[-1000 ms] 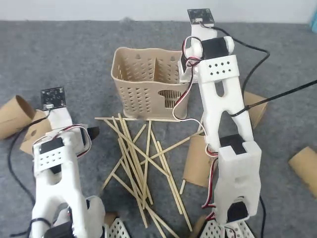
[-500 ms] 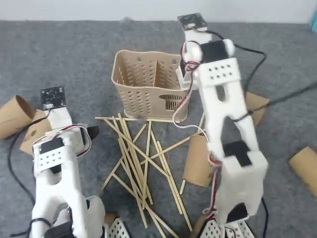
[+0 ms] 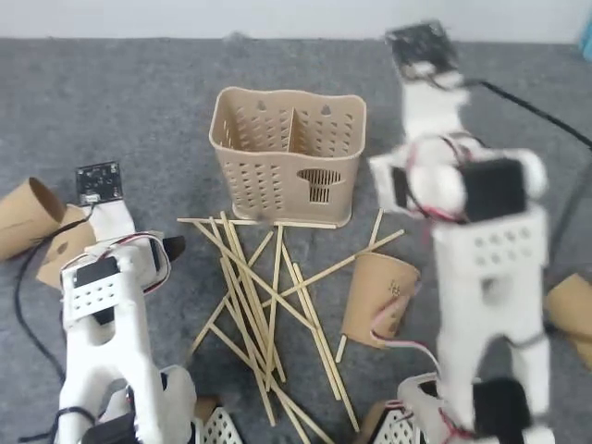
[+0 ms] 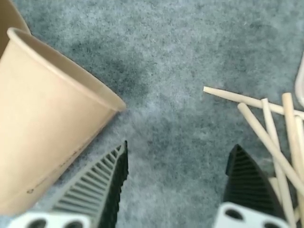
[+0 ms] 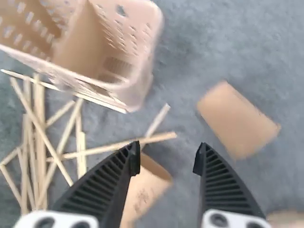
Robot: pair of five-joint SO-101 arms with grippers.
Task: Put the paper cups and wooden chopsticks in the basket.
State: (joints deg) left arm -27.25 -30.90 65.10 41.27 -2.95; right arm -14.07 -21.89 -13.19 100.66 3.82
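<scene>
The basket [image 3: 287,153] is standing upright toward the back of the grey surface [image 3: 139,102], a divider splitting it into two compartments. The chopsticks [image 3: 268,296] are lying scattered in a criss-cross heap on the surface just in front of it, one of them running along the basket's near foot. A cup [image 3: 375,298] is lying on its side at the right edge of that heap, its mouth turned toward the basket and a few stick ends touching it. Two more cups [image 3: 32,222] are lying together at the far left, beside the left arm [image 3: 102,314], and an edge cup [image 3: 569,314] is lying at the right border, partly behind the right arm [image 3: 486,268]. The left tool [image 4: 175,180] is hanging low over bare surface with its fingers spread and nothing between them. One of the left-hand cups is lying just beside one finger, and some stick ends are lying near the other. The right tool [image 5: 166,164] is hovering higher up, to the right of the basket, its fingers spread and gripping nothing, above the cup by the heap. In its wrist view a further cup [image 5: 237,118] is lying flat on the surface, well apart from the basket.
</scene>
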